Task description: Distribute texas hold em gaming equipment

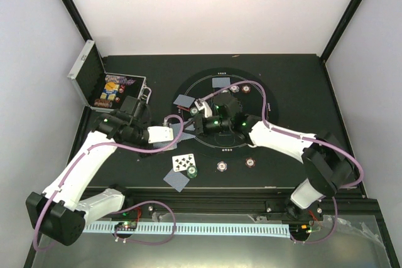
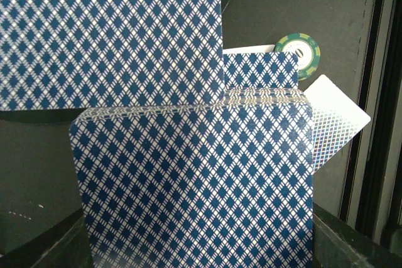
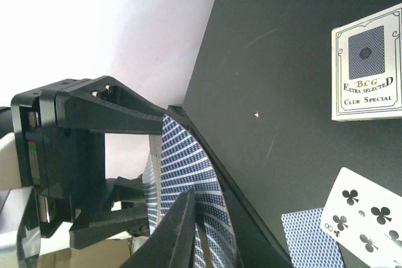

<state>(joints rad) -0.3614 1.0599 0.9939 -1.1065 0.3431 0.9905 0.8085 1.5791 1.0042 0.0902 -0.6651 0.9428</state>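
Plainly, the left gripper (image 3: pixel 154 167) was clamped across the width of the deck (image 2: pixel 195 186), holding it off the table with the patterned backs toward its own camera. The right gripper (image 3: pixel 190 235) sat at the deck's edge with one finger (image 3: pixel 181 230) laid against a bowed card. Its other finger was hidden behind that card, so I could not tell whether it had pinched the card or only touched it.

The coming pull probably turned on this: the card lay straight ahead of the right fingers, and its long axis seemed to run out from the left jaws toward them. The right arm was the one placed to carry it off over the round mat (image 1: pixel 195 86).

Only the right wrist view showed that finger contact, and the card box (image 3: pixel 367 64) beyond. Only the left wrist and top views showed a green chip (image 2: pixel 299 54) on the table beside loose cards. The top view showed dealt cards (image 1: pixel 220 81) and chips (image 1: pixel 221 166) around the mat.
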